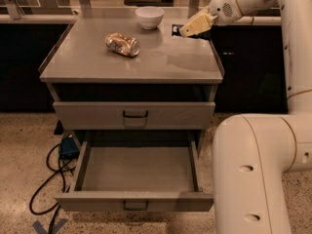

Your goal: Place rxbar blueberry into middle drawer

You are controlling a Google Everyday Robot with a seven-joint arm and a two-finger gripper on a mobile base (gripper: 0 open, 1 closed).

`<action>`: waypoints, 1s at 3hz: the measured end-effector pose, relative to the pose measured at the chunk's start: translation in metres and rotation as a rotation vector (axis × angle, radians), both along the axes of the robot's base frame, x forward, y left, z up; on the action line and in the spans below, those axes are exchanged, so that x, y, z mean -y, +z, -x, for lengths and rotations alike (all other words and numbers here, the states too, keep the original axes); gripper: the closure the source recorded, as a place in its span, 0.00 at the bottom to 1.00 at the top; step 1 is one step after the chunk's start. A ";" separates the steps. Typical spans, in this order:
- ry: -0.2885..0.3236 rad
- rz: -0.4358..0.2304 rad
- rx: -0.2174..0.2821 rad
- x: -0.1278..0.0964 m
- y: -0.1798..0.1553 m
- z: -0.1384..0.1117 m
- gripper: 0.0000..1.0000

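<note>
My gripper (pixel 186 29) is above the back right part of the cabinet top (pixel 146 57), raised off the surface. Its tan fingers (pixel 196 24) are shut on the rxbar blueberry (pixel 176 29), of which only a small dark end shows at the fingertips. The middle drawer (pixel 87 167) is pulled open below. It is a wide grey tray with nothing in it and a dark wire handle (pixel 134 206) on its front. The gripper is well above and behind the drawer.
A white bowl (pixel 149 16) stands at the back of the cabinet top. A shiny tan-and-silver can (pixel 122 44) lies left of centre. The drawer above (pixel 134 115) is closed. My arm's large white body (pixel 258 174) is right of the open drawer. Cables (pixel 48 179) lie on the floor at left.
</note>
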State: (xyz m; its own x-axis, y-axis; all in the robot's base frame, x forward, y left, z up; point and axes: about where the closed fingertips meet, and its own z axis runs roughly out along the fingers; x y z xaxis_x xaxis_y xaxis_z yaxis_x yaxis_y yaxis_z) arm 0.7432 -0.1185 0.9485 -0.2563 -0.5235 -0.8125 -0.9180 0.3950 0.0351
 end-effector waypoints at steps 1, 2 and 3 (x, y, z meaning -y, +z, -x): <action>0.000 0.000 0.000 0.000 0.000 0.000 1.00; -0.021 0.022 0.010 0.005 -0.006 -0.007 1.00; -0.026 0.086 0.037 0.026 0.015 0.012 1.00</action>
State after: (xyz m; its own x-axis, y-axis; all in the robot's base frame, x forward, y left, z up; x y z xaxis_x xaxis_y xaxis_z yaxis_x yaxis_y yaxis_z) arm 0.7313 -0.1445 0.9639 -0.2410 -0.5855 -0.7740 -0.9074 0.4188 -0.0343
